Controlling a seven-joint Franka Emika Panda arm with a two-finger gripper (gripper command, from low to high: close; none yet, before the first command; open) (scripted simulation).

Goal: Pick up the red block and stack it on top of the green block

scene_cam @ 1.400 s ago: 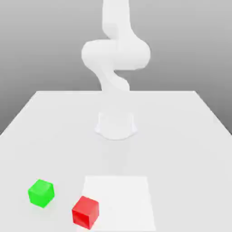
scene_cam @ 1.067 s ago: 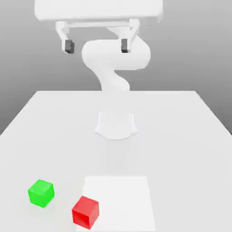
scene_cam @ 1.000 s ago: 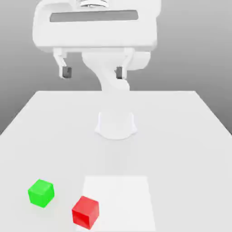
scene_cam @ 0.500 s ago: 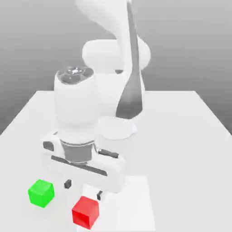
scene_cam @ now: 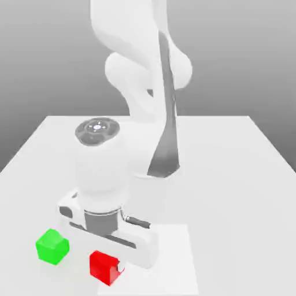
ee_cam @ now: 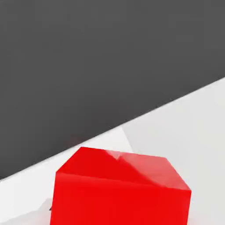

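Grey background [scene_cam: 34, 58], shaded lighter toward the top, stands behind a pale, smooth table [scene_cam: 231, 173]. On the table lies a white rectangular patch [scene_cam: 167, 248], its outline distinct from the surrounding surface. My arm [scene_cam: 124, 29] bends down over the near part of the table. My hand body [scene_cam: 110, 234] is above the work area and slants slightly downward toward the exterior view's right.

My gripper [scene_cam: 106, 265] is closed to the width of the red block [scene_cam: 104, 268] and grips it between two opposing fingers [scene_cam: 121, 266]. One finger bears on the block's side at the exterior view's right; the opposite contact is mostly hidden.

Block position: directly below my hand body, at the patch's edge on the exterior view's left. The block sits turned, with its side faces oblique to the patch outline. Clearance between its underside and the table cannot be determined.

Green block [scene_cam: 52, 247]: on the table toward the exterior view's left, near the red block but not touching it. No finger of mine contacts it. The red block is beside it, not on top.

In the hand view, the red block presents its faces close to the camera, with a dark grey area [ee_cam: 88, 66] beyond the straight table edge.
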